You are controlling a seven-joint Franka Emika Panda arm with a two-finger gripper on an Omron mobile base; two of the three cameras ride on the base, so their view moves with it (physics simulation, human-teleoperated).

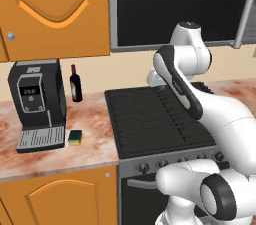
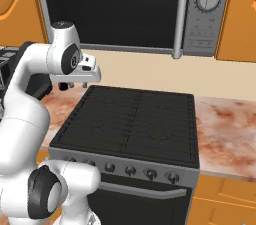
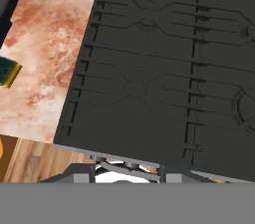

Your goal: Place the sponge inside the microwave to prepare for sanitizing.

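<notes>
The gripper (image 2: pixel 65 87) hangs over the stove (image 1: pixel 150 119), near its front left corner, and nothing is between the fingers; how wide they stand is hard to read, so I cannot tell whether they are spread or closed. The sponge (image 1: pixel 75 137) lies off to the arm's left, flat on the counter (image 1: pixel 95 129), green layer up, just beside the tray of the coffee machine (image 1: pixel 37 104). In the hand view the sponge (image 3: pixel 9 71) sits at the left edge, so the reach should go sideways off the stove and down. Farther back, the microwave (image 2: pixel 135 9) hangs above the stove with its door apparently shut.
</notes>
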